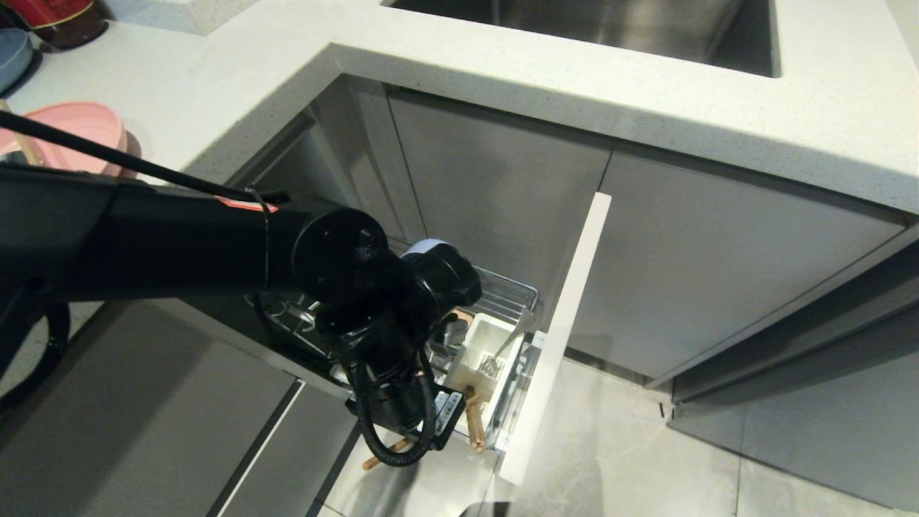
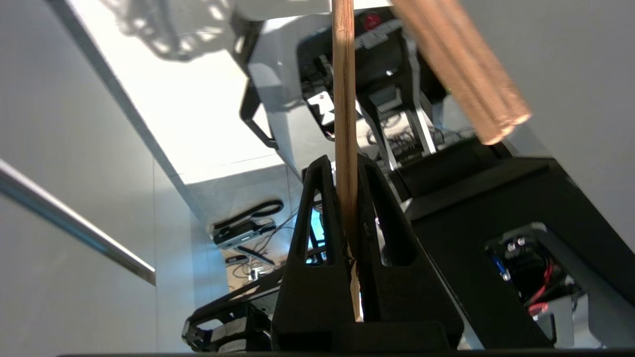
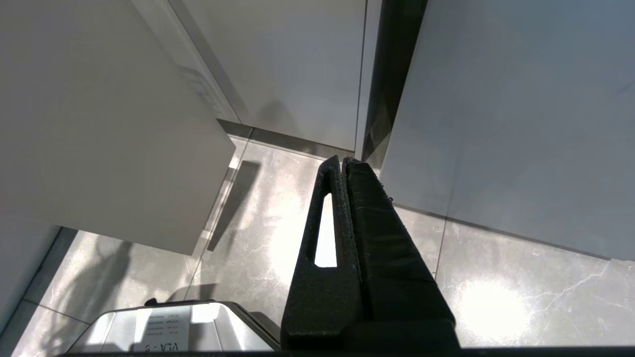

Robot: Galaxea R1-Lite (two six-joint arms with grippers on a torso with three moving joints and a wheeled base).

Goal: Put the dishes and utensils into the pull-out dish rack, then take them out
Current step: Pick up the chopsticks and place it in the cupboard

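The pull-out dish rack [image 1: 514,290] stands drawn out from under the counter, a chrome wire basket behind its pale front panel [image 1: 567,316], with a white cutlery box [image 1: 482,352] inside. My left arm reaches down over it and hides most of the basket. My left gripper [image 2: 345,161] is shut on a wooden chopstick [image 2: 344,99] that runs along between the fingers. A second chopstick [image 2: 461,74] slants close by. Wooden chopstick ends [image 1: 474,427] show below my wrist at the rack's front. The spoon cannot be made out, and only an edge of the light-blue bowl shows behind my left wrist. My right gripper [image 3: 343,161] hangs shut and empty over the floor.
On the counter [image 1: 215,86] at the far left sit a pink dish [image 1: 79,129], a blue-grey plate [image 1: 11,57] and a dark red bowl [image 1: 64,18]. The steel sink [image 1: 610,29] lies at the back. Grey cabinet fronts [image 1: 718,266] flank the rack over a tiled floor [image 1: 610,445].
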